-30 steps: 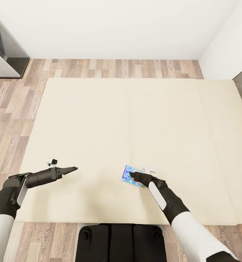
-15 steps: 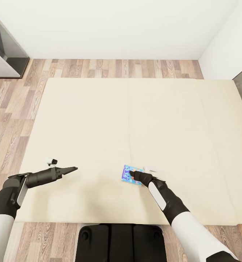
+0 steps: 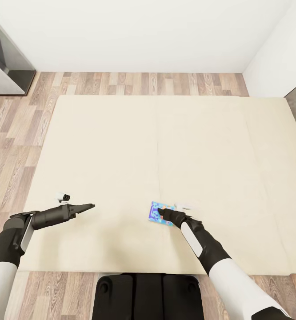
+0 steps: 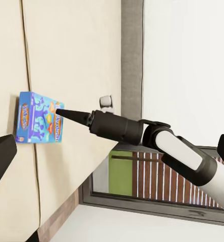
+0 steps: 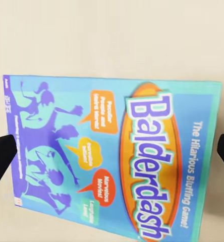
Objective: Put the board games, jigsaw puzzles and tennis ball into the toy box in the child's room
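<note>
Blue board game [image 5: 112, 159] reads "Balderdash" on an orange oval.

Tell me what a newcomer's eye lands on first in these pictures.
The blue board game stands out first: the one bright thing on the wide plain beige bed, near its front edge. The right gripper hovers right at it, its fingers open on either side of the box in the right wrist view. The left gripper points over bare mattress, away from the box.

head overhead of bed [image 3: 121, 146], wrists close
</note>
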Tool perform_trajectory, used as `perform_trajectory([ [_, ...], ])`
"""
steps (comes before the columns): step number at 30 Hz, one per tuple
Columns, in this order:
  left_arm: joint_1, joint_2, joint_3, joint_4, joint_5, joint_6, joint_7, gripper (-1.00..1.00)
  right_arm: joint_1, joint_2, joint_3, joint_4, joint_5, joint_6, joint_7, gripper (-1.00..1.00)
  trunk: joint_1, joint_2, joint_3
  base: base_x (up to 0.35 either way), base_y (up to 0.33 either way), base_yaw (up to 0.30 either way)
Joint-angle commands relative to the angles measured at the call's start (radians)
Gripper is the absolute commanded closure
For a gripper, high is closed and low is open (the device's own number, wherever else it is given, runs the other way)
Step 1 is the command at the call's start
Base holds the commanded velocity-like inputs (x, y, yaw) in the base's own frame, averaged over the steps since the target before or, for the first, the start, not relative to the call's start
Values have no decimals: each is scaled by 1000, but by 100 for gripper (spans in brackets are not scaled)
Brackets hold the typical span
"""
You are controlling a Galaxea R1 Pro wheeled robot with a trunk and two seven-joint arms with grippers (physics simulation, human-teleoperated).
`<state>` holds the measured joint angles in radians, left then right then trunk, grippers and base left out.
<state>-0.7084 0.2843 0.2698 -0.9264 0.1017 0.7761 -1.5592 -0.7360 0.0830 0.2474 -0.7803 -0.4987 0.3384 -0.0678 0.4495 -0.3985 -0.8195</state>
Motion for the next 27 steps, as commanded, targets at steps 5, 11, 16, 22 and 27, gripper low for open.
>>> perform_trajectory([
  [5, 0, 0, 0, 0, 0, 10, -3, -100, 0, -2, 2, -5, -10, 6, -7, -100, 1, -2, -1, 0, 0, 0],
  [11, 0, -1, -1, 0, -1, 10, -2, -100, 0, -5, 2, -6, -11, 6, -8, -100, 1, -2, -5, 0, 0, 0],
  [16, 0, 0, -1, 0, -2, 9, -2, -100, 0, -4, 2, -6, -11, 7, -9, -100, 1, -2, -12, 0, 0, 0],
  [22, 0, 0, -1, 0, -2, 9, -2, -100, 0, -3, 2, -6, -11, 7, -10, -100, 1, -2, -22, 0, 0, 0],
  [27, 0, -1, -1, 0, -2, 9, -2, -100, 0, -1, 3, -6, -11, 7, -10, -100, 1, -2, -30, 0, 0, 0],
])
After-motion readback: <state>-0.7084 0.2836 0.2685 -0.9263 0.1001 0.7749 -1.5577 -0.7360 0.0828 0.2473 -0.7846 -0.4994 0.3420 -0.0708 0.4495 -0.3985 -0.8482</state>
